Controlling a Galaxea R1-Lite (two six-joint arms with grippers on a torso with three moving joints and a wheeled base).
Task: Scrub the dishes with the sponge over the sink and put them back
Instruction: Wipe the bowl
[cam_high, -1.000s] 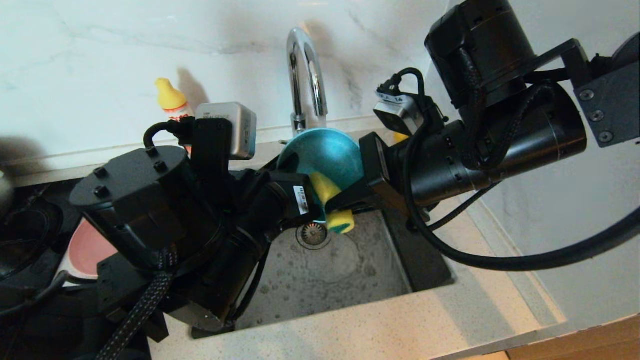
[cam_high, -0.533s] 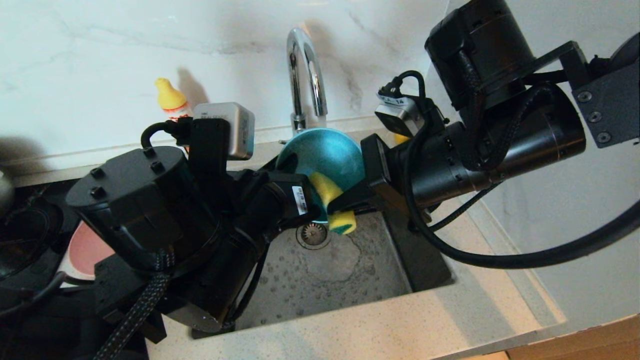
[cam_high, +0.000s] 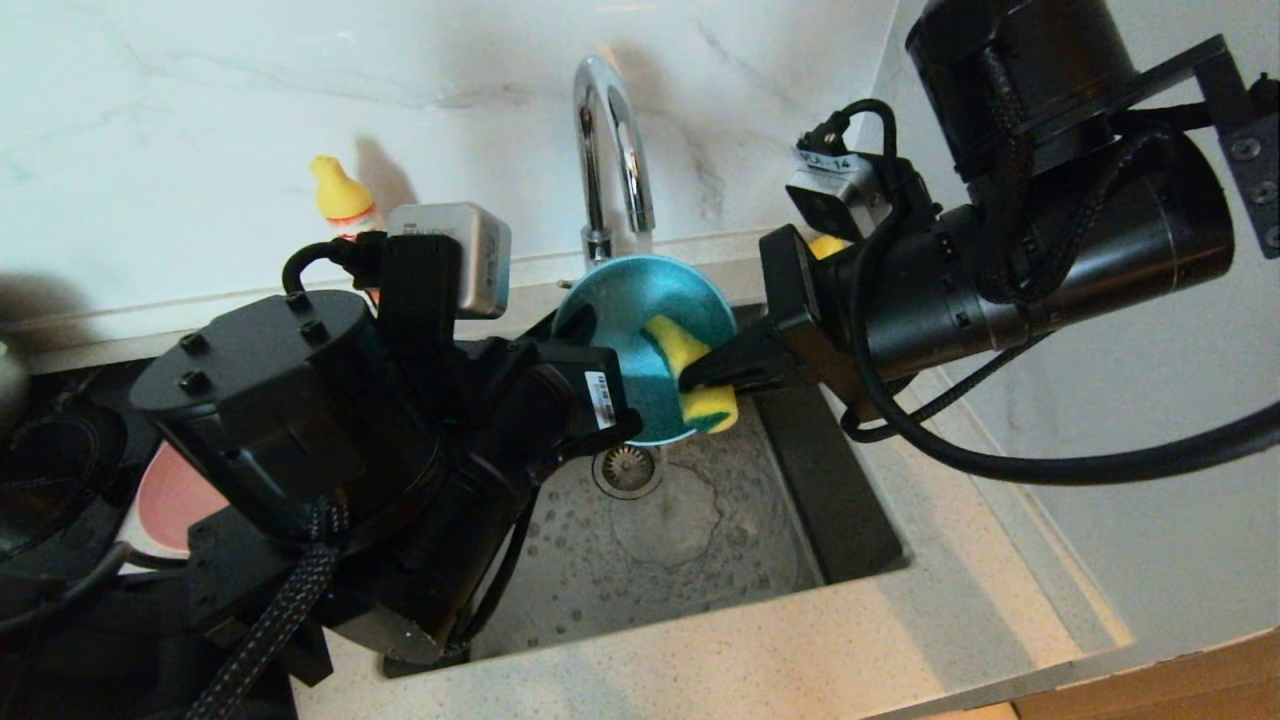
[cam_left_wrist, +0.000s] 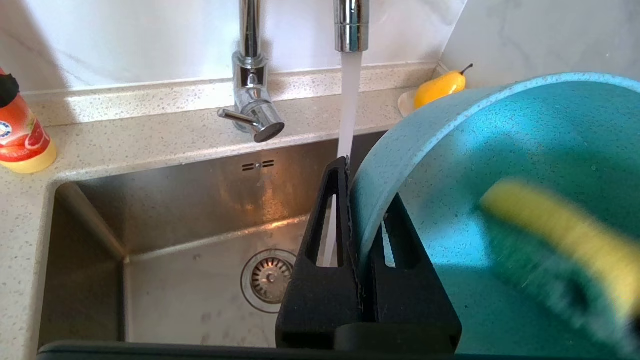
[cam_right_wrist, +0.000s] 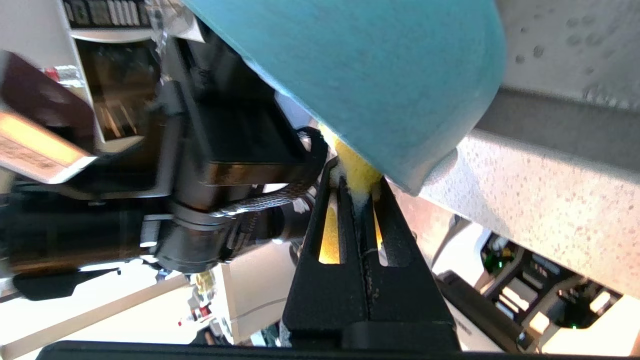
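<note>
My left gripper is shut on the rim of the teal bowl and holds it tilted on edge above the sink. One finger lies inside the rim and one outside, as the left wrist view shows at the left gripper and the bowl. My right gripper is shut on the yellow sponge and presses it against the bowl's inner face. The sponge is a blur there. From the right wrist, the sponge sits in the right gripper under the bowl. A pink plate lies left, partly hidden.
The chrome tap stands behind the bowl and water runs from it beside the bowl's rim toward the drain. A yellow pear on a white saucer sits at the back right. A bottle stands back left.
My right gripper has carried the sponge up and to the right, from the bowl's lower edge onto its inner face. The left arm and the bowl have stayed still.
</note>
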